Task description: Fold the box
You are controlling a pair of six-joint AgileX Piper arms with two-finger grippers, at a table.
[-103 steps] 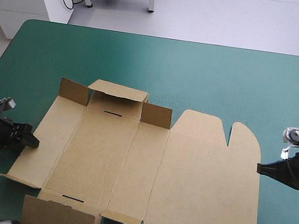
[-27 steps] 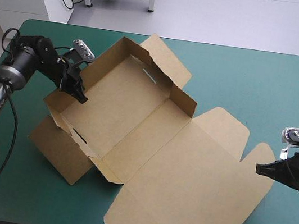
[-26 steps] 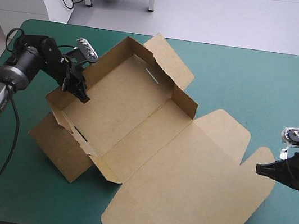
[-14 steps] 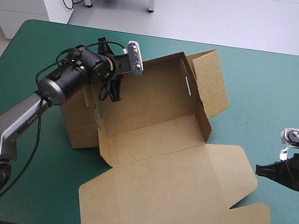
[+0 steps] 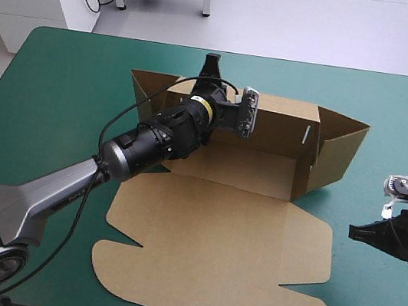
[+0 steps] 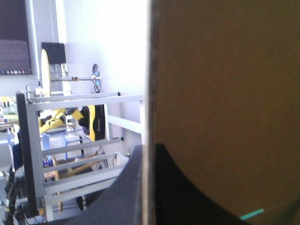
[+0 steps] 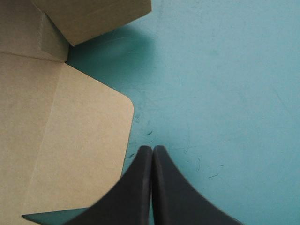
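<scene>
Left arm reaches in from near-left corner of table (image 5: 61, 76). Left gripper (image 6: 149, 149) clamped on upright far wall of box (image 5: 227, 250), board edge pinched between black fingers (image 6: 126, 187). Box sits mid-table: brown tray with walls raised toward far edge, right end flap splayed outward, lid lying flat toward near edge. Right gripper (image 7: 153, 149) low over teal-green cover near right edge, jaws together in one point, just beside rounded corner of lid, not touching it.
</scene>
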